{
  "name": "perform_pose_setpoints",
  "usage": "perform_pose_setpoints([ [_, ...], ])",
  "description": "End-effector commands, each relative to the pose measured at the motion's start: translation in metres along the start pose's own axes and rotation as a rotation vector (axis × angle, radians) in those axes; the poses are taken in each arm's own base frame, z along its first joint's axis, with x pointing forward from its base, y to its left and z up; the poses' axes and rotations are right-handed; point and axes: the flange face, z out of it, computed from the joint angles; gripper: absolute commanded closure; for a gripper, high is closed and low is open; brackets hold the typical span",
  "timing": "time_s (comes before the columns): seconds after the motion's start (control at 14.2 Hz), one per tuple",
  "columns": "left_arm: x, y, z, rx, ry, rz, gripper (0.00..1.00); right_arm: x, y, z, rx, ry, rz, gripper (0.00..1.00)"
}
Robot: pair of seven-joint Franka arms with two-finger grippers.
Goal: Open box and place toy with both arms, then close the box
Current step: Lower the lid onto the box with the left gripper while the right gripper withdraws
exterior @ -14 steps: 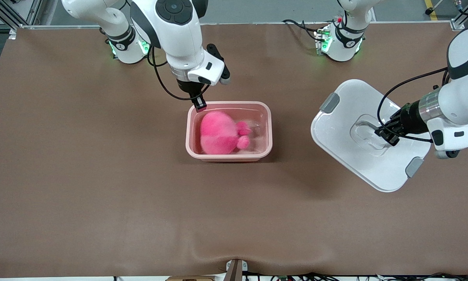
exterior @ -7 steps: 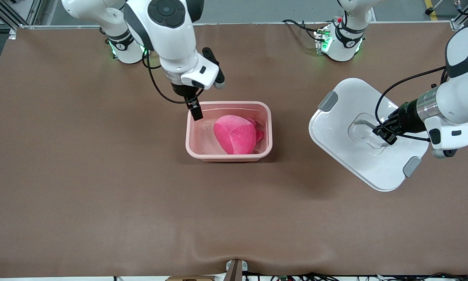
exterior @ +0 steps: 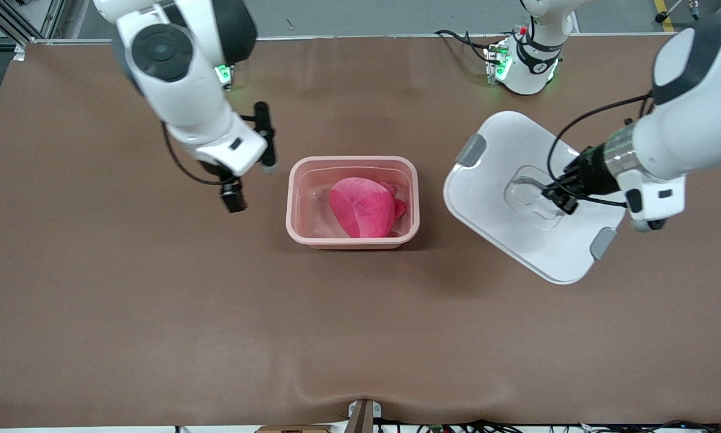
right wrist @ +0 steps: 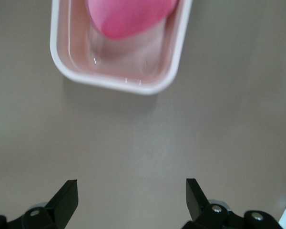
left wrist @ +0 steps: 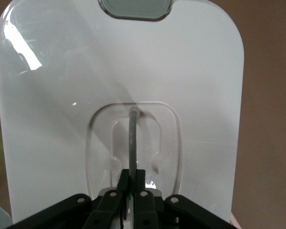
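Note:
The pink box [exterior: 352, 240] stands open at the middle of the table, with the pink plush toy [exterior: 363, 206] lying inside it. Both also show in the right wrist view: box [right wrist: 109, 81], toy [right wrist: 128, 16]. My left gripper [exterior: 557, 198] is shut on the clear centre handle [left wrist: 132, 138] of the white lid [exterior: 504, 231] and holds the lid tilted in the air, beside the box toward the left arm's end. My right gripper [exterior: 233, 197] is open and empty [right wrist: 131, 202], over bare table beside the box toward the right arm's end.
The brown table mat [exterior: 156, 313] spreads wide around the box. Grey latches [exterior: 470, 149] sit on the lid's ends. The arm bases [exterior: 525, 63] stand along the table's edge farthest from the front camera.
The toy dropped and settled in the box. My right gripper pulled away from the box toward the right arm's end. My left gripper carried the lid closer to the box.

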Motion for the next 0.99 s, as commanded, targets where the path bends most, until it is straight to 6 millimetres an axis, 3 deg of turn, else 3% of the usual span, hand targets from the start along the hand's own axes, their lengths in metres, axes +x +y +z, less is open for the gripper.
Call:
perform_pose_setpoints([
  [0.0,-0.041,0.012,0.007,-0.021,0.004,-0.063,1.00,-0.069,0.009,-0.003,0.034,0.043,0.132,0.00],
  [0.35,-0.126,0.037,0.041,-0.051,0.054,-0.193,1.00,-0.217,0.016,0.017,0.087,0.089,0.449,0.00],
  [0.49,-0.149,0.046,0.055,-0.069,0.043,-0.261,1.00,-0.265,0.012,0.023,0.095,0.083,0.615,0.00],
  [0.56,-0.161,0.050,0.061,-0.080,0.032,-0.291,1.00,-0.278,0.010,0.024,0.099,0.080,0.702,0.00],
  [0.71,-0.183,0.057,0.078,-0.100,0.053,-0.370,1.00,-0.282,0.005,0.016,0.101,0.080,0.793,0.00],
  [0.92,-0.229,0.068,0.119,-0.125,0.109,-0.447,1.00,-0.290,-0.005,0.001,0.110,0.080,1.012,0.00],
])
